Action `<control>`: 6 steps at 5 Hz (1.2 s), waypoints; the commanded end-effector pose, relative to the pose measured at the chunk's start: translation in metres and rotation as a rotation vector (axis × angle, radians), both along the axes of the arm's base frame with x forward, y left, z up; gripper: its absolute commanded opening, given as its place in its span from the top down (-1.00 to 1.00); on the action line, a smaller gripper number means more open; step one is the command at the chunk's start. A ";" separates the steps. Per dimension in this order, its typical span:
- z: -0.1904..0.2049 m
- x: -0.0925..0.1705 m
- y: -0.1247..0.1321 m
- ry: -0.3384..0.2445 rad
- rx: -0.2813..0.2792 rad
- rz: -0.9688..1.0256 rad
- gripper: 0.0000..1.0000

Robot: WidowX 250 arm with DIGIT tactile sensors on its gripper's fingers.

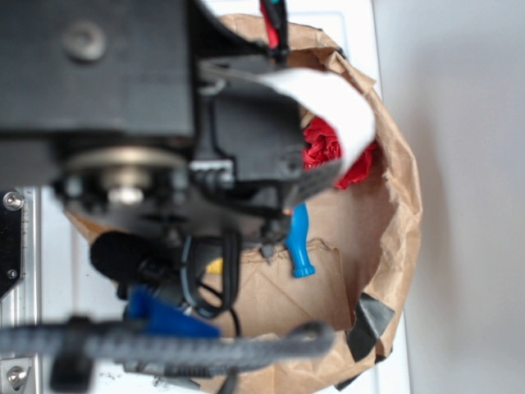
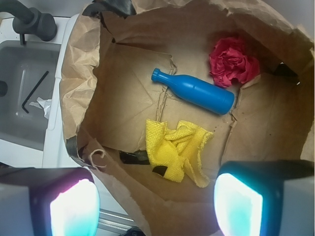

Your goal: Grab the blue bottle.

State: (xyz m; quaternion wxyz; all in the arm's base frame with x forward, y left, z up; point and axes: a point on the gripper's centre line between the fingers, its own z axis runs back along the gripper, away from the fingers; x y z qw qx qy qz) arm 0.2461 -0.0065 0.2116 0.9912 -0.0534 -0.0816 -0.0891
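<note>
**Blue bottle lies free in the paper bag, end effector wide open above**

Because the blue bottle (image 2: 197, 91) lies on its side on the floor of the brown paper bag (image 2: 81, 83), we judge it light, stiff and slippery; we would pinch across the wide body, not the tapering neck. Our end effector (image 2: 155, 204) hangs well above, pads spread apart, holding nothing. The red cloth wad (image 2: 232, 61) sits just beside the base, the yellow towel (image 2: 176, 150) near below; neither covers it.

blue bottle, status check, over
Hand open, high above the paper bag, holding nothing. Blue bottle lying flat on the bag floor, untouched. Yellow towel and red cloth nearby, bottle top clear.
</note>
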 end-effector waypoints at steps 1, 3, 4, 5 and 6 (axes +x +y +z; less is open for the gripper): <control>0.013 0.024 0.007 -0.269 -0.092 -0.336 -1.00; -0.035 0.047 -0.013 -0.324 0.059 -0.516 -1.00; -0.069 0.058 -0.026 -0.322 0.099 -0.588 -1.00; -0.092 0.071 -0.033 -0.258 0.083 -0.618 -1.00; -0.090 0.079 -0.034 -0.266 0.045 -0.614 -1.00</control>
